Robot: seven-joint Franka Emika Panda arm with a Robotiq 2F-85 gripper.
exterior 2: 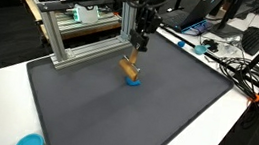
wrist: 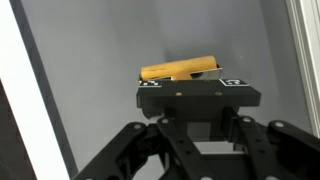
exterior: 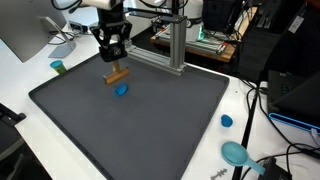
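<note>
A short wooden roller (exterior: 117, 73) hangs tilted in the air, and my gripper (exterior: 113, 61) is shut on its upper part. Both exterior views show it just above a small blue round piece (exterior: 121, 89) that lies on the dark grey mat (exterior: 150, 130). From the opposite side the gripper (exterior 2: 140, 48) comes down from above, with the roller (exterior 2: 128, 66) under it and the blue piece (exterior 2: 133, 80) right beneath. In the wrist view the roller (wrist: 181, 70) lies crosswise just past my gripper (wrist: 198, 88), whose black linkage hides the contact.
An aluminium frame (exterior: 176, 45) (exterior 2: 74, 33) stands at the mat's far edge, close to the arm. On the white table lie a green cup (exterior: 58, 67), a blue cap (exterior: 227, 121) and a teal scoop (exterior: 236, 153). Cables (exterior 2: 233, 68) run along one side.
</note>
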